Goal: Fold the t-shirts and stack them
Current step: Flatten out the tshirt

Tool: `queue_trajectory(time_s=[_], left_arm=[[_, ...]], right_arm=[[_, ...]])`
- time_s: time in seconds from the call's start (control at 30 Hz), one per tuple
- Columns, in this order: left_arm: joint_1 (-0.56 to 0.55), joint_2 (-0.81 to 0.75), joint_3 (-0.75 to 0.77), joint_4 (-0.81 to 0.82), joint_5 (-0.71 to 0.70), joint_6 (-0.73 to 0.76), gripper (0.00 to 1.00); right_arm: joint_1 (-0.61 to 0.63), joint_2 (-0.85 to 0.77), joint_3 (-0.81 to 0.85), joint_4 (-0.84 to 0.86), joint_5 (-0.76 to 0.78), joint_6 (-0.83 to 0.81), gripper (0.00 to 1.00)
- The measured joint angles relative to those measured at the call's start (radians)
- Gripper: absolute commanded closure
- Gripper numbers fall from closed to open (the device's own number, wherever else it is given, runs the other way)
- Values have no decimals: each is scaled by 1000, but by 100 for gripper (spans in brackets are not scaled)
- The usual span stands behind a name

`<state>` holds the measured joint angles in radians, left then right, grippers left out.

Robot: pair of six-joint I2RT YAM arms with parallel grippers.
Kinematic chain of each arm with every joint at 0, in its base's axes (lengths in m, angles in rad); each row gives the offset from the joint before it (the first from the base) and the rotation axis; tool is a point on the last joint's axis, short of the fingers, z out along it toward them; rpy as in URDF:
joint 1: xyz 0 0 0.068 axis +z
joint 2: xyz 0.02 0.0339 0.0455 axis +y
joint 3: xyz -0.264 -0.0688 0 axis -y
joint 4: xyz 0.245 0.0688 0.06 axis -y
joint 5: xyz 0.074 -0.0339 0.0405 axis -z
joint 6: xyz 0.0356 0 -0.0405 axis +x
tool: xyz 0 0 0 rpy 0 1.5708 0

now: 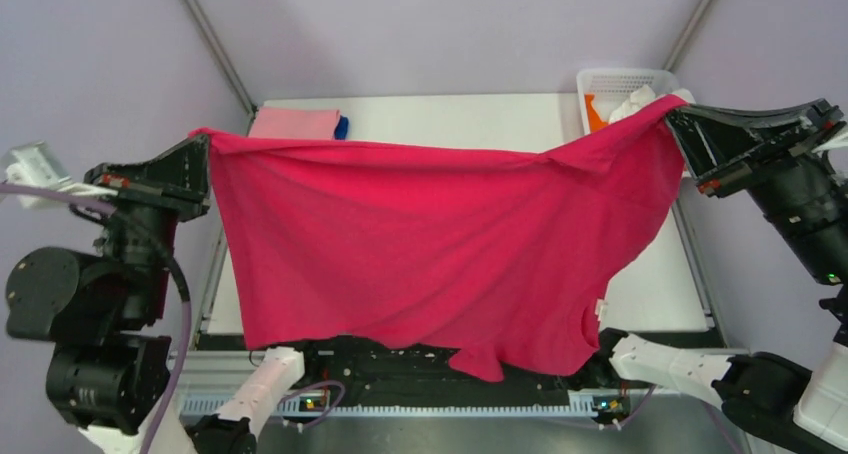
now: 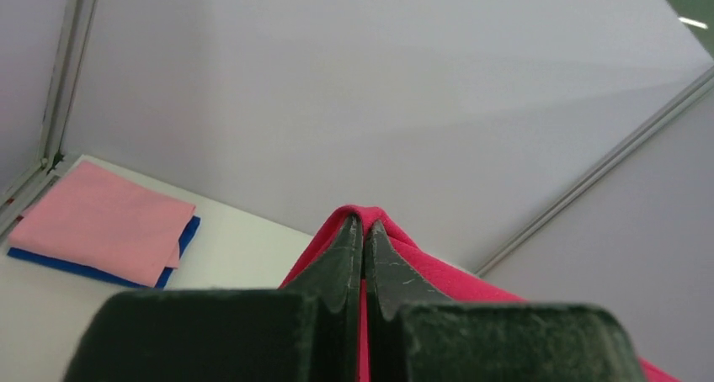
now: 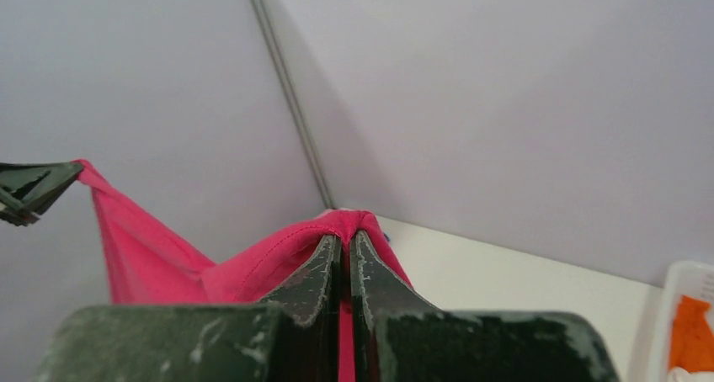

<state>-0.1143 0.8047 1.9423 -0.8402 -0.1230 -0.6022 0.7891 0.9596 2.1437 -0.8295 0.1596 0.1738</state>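
- The left pincer is clamped shut on one upper corner of the crimson t-shirt, and the right pincer is clamped shut on the opposite upper corner. The cloth is held spread between them above the table, and its lower edge is draped well below both pincers, toward the arm bases.
- In the wrist views only a small pinch of fabric is seen past each set of fingertips. A slip is judged likely if the pincers are drawn further apart or jerked, and the shirt would then be dropped in a heap.
- The top edge sags between the pincers and the bottom edge hangs unevenly, with the neck label well below the right pincer. If the shirt is laid down this way, a skewed, creased fold is to be expected.
- The lower edge hangs past the near table edge, below and between the pincers. It could be snagged on the arm bases, or bunched under the rest of the cloth when lowered.
- The folded pink t-shirt, laid on the blue t-shirt, lies just beyond the left pincer. That pile could be disarranged by swinging cloth.
- The basket, in which the orange t-shirt and the white t-shirt are held, stands just beyond the right pincer. It could be knocked, or a garment dragged out, by that corner.
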Motion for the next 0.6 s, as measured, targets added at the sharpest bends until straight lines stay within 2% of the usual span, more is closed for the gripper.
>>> queue_trajectory(time_s=[0.13, 0.37, 0.47, 0.6], left_arm=[[0, 35, -80, 23, 11, 0, 100], [0, 142, -418, 112, -55, -1, 100], [0, 248, -539, 162, -99, -2, 100], [0, 483, -616, 245, -126, -5, 100]], right_arm=[[0, 1, -83, 38, 119, -34, 100], [-2, 69, -449, 284, 489, -164, 100], [-45, 134, -626, 438, 616, -224, 100], [-179, 257, -809, 547, 619, -206, 100]])
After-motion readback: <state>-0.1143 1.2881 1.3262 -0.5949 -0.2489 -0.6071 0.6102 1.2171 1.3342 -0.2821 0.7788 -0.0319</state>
